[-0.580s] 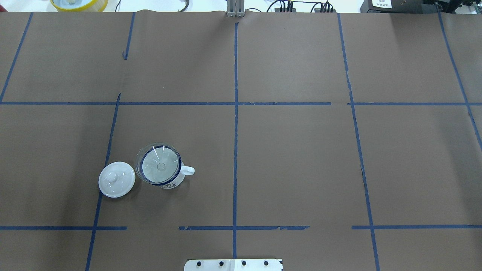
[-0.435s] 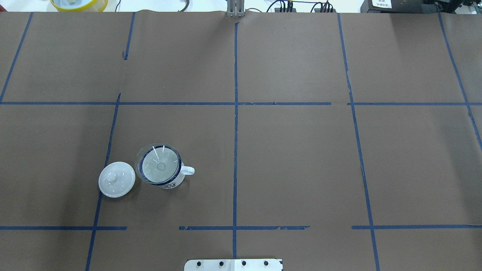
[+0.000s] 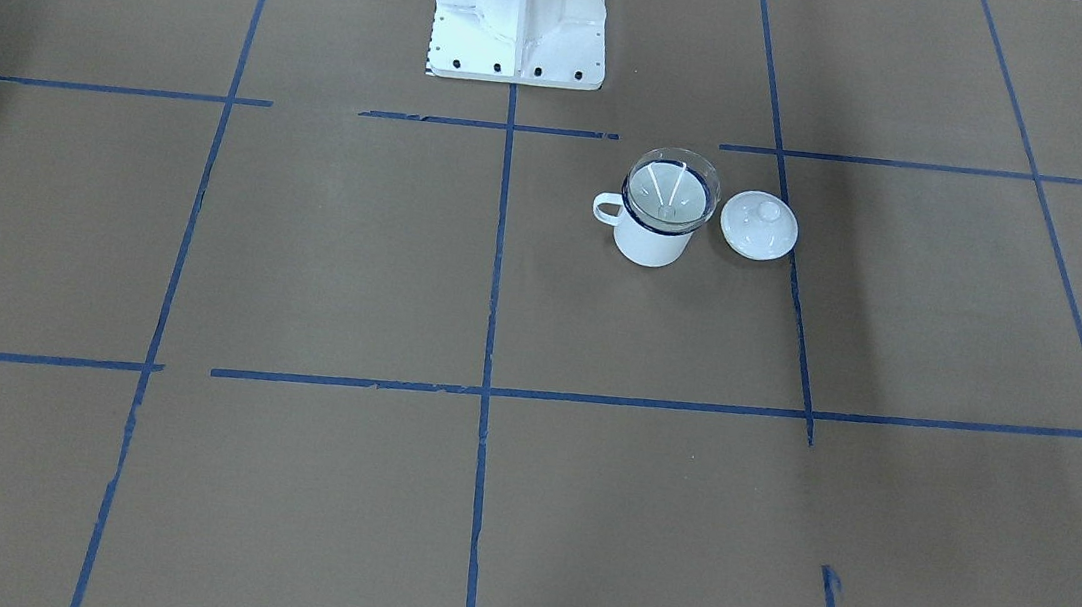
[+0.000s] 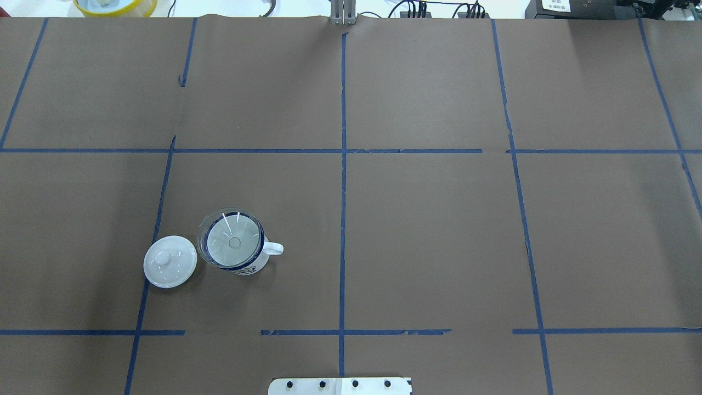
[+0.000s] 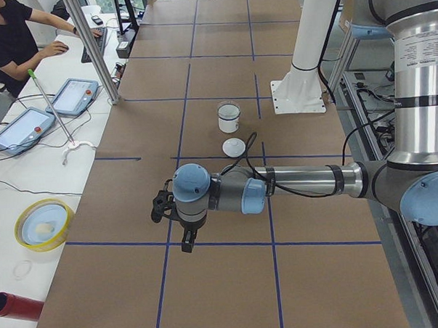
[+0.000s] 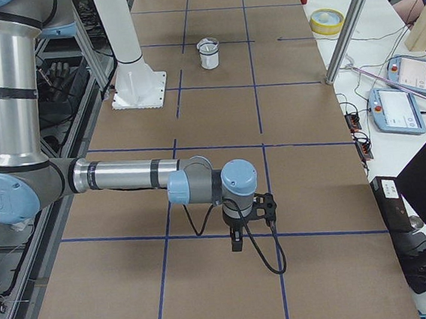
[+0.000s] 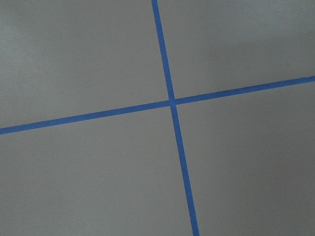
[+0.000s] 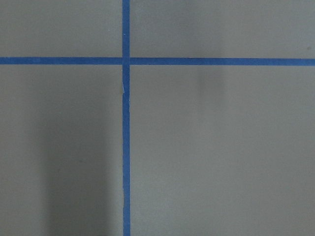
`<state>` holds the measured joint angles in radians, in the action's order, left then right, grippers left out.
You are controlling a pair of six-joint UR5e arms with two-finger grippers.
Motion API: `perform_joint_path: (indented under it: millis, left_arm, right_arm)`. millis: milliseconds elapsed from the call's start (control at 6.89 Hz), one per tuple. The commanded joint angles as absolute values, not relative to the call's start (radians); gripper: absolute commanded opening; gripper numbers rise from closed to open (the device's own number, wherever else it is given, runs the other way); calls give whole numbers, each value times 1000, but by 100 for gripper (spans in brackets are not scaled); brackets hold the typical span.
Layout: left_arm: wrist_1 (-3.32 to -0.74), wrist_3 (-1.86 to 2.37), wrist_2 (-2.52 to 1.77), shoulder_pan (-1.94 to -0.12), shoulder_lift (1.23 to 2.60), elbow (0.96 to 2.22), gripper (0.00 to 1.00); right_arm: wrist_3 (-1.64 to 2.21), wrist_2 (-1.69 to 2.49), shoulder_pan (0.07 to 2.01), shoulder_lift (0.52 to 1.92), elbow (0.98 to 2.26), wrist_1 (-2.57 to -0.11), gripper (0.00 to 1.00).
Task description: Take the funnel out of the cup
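Observation:
The clear funnel [image 4: 231, 240] sits upright in the white cup [image 4: 250, 268] with the dark blue rim, on the table's left half; its handle points right. Both also show in the front view, funnel [image 3: 670, 192] in cup [image 3: 649, 243], and small in the left side view [image 5: 229, 118] and the right side view [image 6: 208, 55]. My left gripper [image 5: 185, 243] hangs over the table's left end, far from the cup. My right gripper [image 6: 237, 243] hangs over the right end. Both show only in side views, and both are open. The wrist views show only brown paper and blue tape.
A white knobbed lid [image 4: 170, 261] lies just left of the cup, apart from it. The robot's base plate [image 4: 340, 385] is at the near edge. A yellow bowl [image 5: 43, 225], a red cylinder [image 5: 13, 306] and an operator [image 5: 16, 38] are beside the table.

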<state>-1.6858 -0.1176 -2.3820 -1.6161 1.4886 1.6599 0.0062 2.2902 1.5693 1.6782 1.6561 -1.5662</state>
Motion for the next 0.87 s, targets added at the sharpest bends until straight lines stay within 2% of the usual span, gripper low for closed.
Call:
perform_joint_path:
  millis: [0, 290, 725]
  left_arm:
    - [-1693, -120, -2285, -1621, 1461, 1666, 100]
    - [-1822, -118, -2278, -1612, 1436, 1629, 100]
    - [-1885, 185, -2299, -1603, 1430, 1698, 100]
  right_arm:
    - [6, 2290, 1569, 1678, 1655, -1566, 100]
    - [6, 2290, 1569, 1678, 1655, -1566, 100]
    - [6, 2290, 1569, 1678, 1657, -1566, 100]
